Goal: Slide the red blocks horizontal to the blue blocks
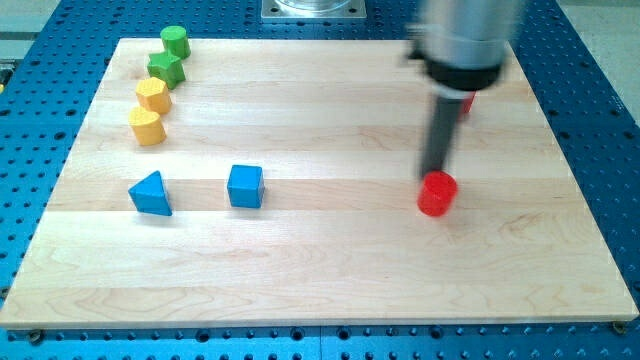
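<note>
A red cylinder block [437, 193] stands right of the board's middle. My tip [433, 175] touches its top-left edge from above in the view. A second red block [467, 101] shows only as a sliver near the view's top right, mostly hidden behind the arm's grey body [463, 40]. A blue cube [245, 186] and a blue triangular block [151, 193] sit in a row at the left, at about the same height in the view as the red cylinder.
Two green blocks [175, 42] [166, 69] and two yellow blocks [153, 95] [147, 126] form a column at the top left. The wooden board [330, 270] lies on a blue perforated table [600, 100].
</note>
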### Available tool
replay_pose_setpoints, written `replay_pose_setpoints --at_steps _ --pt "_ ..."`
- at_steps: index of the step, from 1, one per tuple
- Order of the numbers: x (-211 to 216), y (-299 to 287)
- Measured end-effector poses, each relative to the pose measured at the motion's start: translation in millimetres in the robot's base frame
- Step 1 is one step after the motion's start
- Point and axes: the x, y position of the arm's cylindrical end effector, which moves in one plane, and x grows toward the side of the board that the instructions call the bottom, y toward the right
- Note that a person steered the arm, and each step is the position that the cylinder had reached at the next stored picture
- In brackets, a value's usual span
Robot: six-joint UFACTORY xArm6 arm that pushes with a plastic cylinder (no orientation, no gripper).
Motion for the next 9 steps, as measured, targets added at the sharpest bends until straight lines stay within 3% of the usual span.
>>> replay_pose_setpoints --at_steps 1,3,4,5,6,7,8,9 --pt "45 16" --pt "21 -153" --pt "82 -60" --pt "108 -135" --pt "65 -164" --pt "53 -164" --pt "43 -84" --pt "-3 66"
